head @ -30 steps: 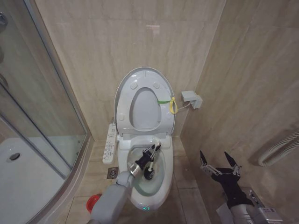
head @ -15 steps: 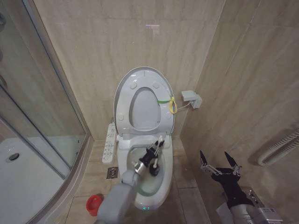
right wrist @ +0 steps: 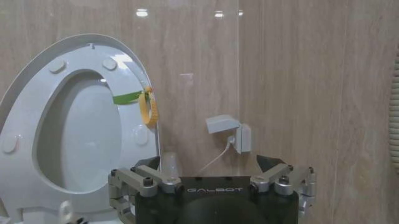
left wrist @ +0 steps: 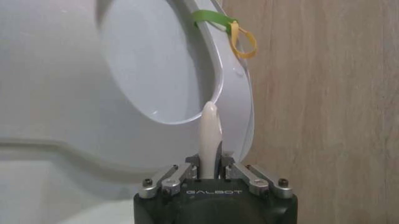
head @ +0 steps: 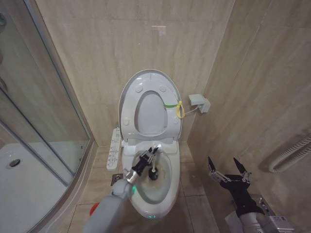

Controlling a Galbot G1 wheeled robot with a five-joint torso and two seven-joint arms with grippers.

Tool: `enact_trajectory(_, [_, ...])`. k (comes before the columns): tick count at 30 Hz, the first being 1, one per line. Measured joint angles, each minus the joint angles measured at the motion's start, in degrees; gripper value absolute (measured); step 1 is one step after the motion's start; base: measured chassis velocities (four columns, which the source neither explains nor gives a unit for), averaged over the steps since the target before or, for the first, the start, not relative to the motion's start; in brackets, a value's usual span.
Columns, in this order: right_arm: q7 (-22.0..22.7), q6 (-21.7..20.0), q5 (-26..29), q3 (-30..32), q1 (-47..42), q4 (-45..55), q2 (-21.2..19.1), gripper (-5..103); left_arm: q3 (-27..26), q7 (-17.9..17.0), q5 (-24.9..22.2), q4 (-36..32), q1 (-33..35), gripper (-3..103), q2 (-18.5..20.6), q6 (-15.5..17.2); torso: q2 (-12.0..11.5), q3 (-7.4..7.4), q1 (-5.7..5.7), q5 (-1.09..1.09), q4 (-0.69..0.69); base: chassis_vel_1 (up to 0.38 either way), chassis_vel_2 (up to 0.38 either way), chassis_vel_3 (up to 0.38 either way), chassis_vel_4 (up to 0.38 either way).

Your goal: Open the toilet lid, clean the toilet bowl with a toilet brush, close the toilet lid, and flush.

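Observation:
The toilet lid [head: 149, 80] stands raised against the back wall, with the white ring seat up against it; its rim also appears in the right wrist view [right wrist: 74, 44]. Below it the toilet bowl [head: 163, 194] lies open, its inside stained yellowish. My left gripper [head: 148, 157] reaches over the bowl and is shut on the toilet brush, whose black head [head: 153, 175] is down inside the bowl. The left wrist view shows the white handle [left wrist: 210, 130] clamped in that gripper [left wrist: 210, 164]. My right gripper [head: 228, 167] hangs open, low and to the right of the toilet, with nothing in it [right wrist: 210, 165].
A glass shower enclosure [head: 43, 121] and white shower tray [head: 19, 189] fill the left side. A control panel [head: 115, 148] sits at the bowl's left. A red cup holder [head: 94, 209] peeks out on the floor. A wall box [head: 199, 102] and a hose [head: 291, 154] are to the right.
My left gripper has lifted the brush slightly and shifted it a little to the left within the bowl. The right arm has not moved.

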Motion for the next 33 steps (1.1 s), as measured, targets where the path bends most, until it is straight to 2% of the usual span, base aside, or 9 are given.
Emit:
enact_trajectory(7, [0.0,0.0,0.0,0.0,0.0,0.0,0.0,100,-2.7,-1.0,0.3,-6.2,7.3,20,3.0,1.2,0.0,-0.01,-0.01,0.00,-0.01,0.000,0.000,0.000,0.000])
enact_trajectory(11, [0.0,0.0,0.0,0.0,0.0,0.0,0.0,100,-3.8,-1.2,2.3,-6.3,9.6,20,4.2,1.3,0.0,-0.01,-0.01,0.01,0.02,0.000,0.000,0.000,0.000])
enact_trajectory(19, [0.0,0.0,0.0,0.0,0.0,0.0,0.0,100,-2.5,-1.5,3.2,0.5,6.3,20,3.5,1.2,0.0,-0.01,-0.01,0.02,0.01,0.000,0.000,0.000,0.000])
enact_trajectory(27, [0.0,0.0,0.0,0.0,0.0,0.0,0.0,100,0.5,-2.6,0.9,-0.5,3.1,20,1.3,2.1,0.0,0.00,-0.01,0.02,0.00,0.000,0.000,0.000,0.000])
enact_trajectory(33, [0.0,0.0,0.0,0.0,0.0,0.0,0.0,100,1.4,-2.5,0.6,1.8,0.1,20,-1.1,1.9,0.0,0.00,0.00,0.02,0.00,0.000,0.000,0.000,0.000])
